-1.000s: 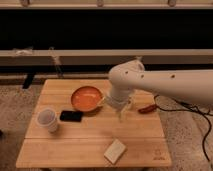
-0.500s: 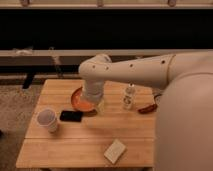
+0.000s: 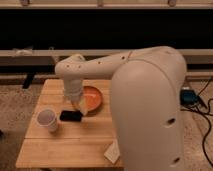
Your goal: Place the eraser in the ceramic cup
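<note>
The eraser (image 3: 71, 116), a small flat black block, lies on the wooden table (image 3: 65, 145) just left of the orange bowl. The ceramic cup (image 3: 47, 120), small and white, stands upright to the eraser's left, near the table's left edge. My gripper (image 3: 80, 107) hangs from the pale arm (image 3: 145, 100), right above the eraser's right end and in front of the bowl's left rim. It is open and holds nothing. The arm's thick body fills the right half of the view and hides the table's right side.
An orange bowl (image 3: 95, 98) sits at the table's middle back. A pale cream block (image 3: 112, 152) shows partly at the arm's edge near the front. Cables and a blue box (image 3: 189, 95) lie on the floor at right. A dark shelf runs behind.
The arm has swung left and closer to the camera. The gripper went from right of the bowl to its left front, down near the eraser. Eraser and cup have not moved on the table.
</note>
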